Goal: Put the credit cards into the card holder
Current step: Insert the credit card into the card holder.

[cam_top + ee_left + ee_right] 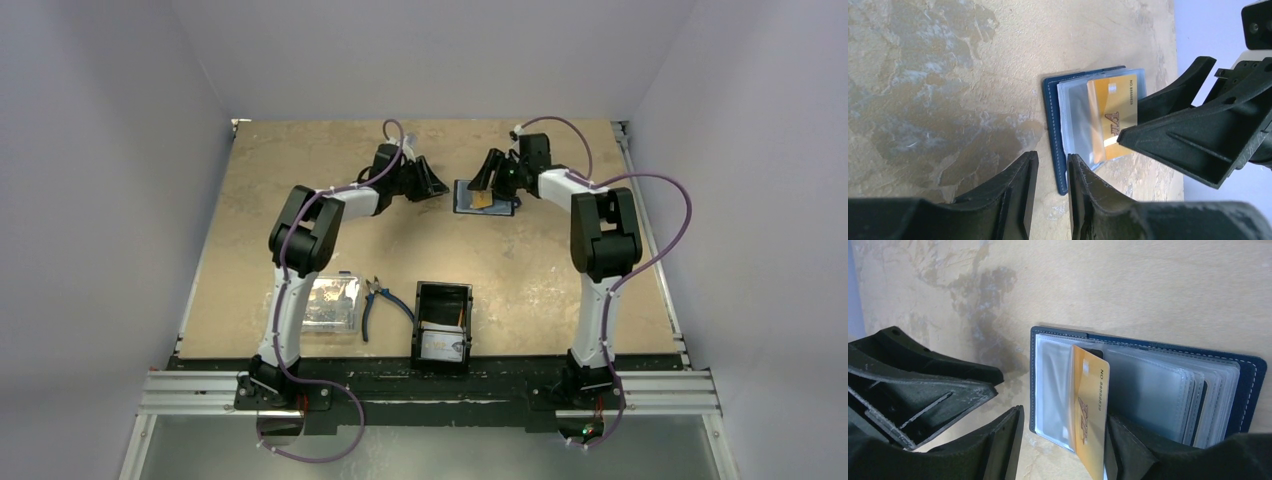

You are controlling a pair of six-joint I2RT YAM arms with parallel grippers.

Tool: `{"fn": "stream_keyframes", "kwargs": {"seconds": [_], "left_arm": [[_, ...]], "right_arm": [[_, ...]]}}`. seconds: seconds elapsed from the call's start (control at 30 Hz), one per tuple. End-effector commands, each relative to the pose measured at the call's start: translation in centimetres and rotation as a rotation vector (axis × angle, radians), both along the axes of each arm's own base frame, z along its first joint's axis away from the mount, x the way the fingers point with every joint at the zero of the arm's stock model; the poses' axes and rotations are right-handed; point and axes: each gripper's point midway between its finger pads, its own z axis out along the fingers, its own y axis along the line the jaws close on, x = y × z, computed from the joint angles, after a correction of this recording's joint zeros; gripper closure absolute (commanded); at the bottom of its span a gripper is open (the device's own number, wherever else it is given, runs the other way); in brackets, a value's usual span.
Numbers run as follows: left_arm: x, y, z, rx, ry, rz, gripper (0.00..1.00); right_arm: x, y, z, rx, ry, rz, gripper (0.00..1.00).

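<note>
Both arms reach out over the bench (290,160) towards its far edge, elbows bent high and wrists tipped down, the two heads facing each other across the middle. The left gripper (1051,157) hangs low just beside the card holder (1053,125), its fingers only a little apart with nothing between them. The right gripper (1065,417) stands over the open holder with its fingers spread wide. The orange-yellow card (1090,415) rises between them and is not pinched, though one finger (1133,450) sits right against the card's edge.

The card holder lies open and flat near the middle of the far edge, navy blue with pale stitching and a fan of clear sleeves. The orange-yellow card is partly slipped in among those sleeves, with one end sticking out.

At the near edge sits a black tray (442,295) with pale cards (440,345) in it. To its left lie blue-handled pliers (378,300) and, close by the left arm, a clear plastic box (330,305). The bench top is mottled tan, and plain pale walls (100,150) close it in on three sides.
</note>
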Motion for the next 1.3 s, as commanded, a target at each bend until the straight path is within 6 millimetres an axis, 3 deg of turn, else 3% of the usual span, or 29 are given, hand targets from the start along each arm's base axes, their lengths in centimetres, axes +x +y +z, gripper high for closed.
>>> {"fn": "stream_keyframes", "kwargs": {"seconds": [0.0,0.33,0.53,0.67,0.8,0.97,1.1,1.27], "left_arm": [[0.5,-1.1,1.9,-0.045,-0.056,-0.028,0.68],[-0.8,-4.1,2.3,-0.11,-0.056,-0.101,0.66],[-1.5,-6.0,4.5,-0.2,-0.104,-0.177,0.66],[-2.4,-7.8,5.9,-0.293,-0.137,-0.236,0.74],[-3.2,-9.6,6.4,-0.384,-0.139,-0.277,0.91],[-3.3,-11.1,3.6,-0.366,-0.063,-0.263,1.0],[-3.7,-11.9,0.9,-0.327,0.0,-0.258,1.0],[-3.4,-10.8,-2.8,-0.204,0.076,-0.189,1.0]], "right_arm": [[-0.3,-3.7,-0.4,-0.112,0.031,-0.072,0.36],[0.0,-5.3,0.2,-0.182,-0.005,-0.071,0.34],[0.3,-6.4,0.8,-0.188,-0.037,-0.097,0.35],[0.4,-6.6,1.4,-0.184,-0.057,-0.105,0.38],[0.5,-6.9,1.6,-0.162,-0.065,-0.119,0.39],[0.5,-7.1,1.9,-0.17,-0.065,-0.123,0.4],[0.6,-7.3,2.0,-0.18,-0.06,-0.128,0.39],[0.5,-7.8,2.7,-0.21,-0.065,-0.142,0.38]]}}
